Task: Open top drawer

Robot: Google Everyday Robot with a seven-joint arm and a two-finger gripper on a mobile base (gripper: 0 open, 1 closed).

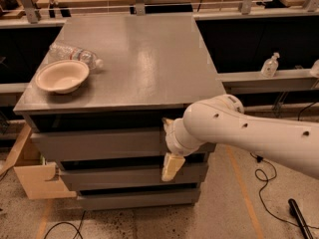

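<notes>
The top drawer (99, 144) is the wide grey front panel just under the cabinet's grey top, and its front looks about flush with the cabinet. My gripper (169, 144) is at the right part of this panel, on the end of the white arm (249, 133) that reaches in from the right. One cream finger (172, 167) hangs below the panel's lower edge. The other tip (166, 121) sits at the dark gap above the panel. The fingers stand apart, one above the other, with the panel's height between them. Whether they touch it is hidden by the wrist.
Two shorter grey drawer fronts (124, 177) lie below. A beige bowl (62, 75) and a lying clear plastic bottle (75, 55) are on the cabinet top at the left. A cardboard box (37, 180) stands on the floor left. Cables (264, 178) lie on the floor right.
</notes>
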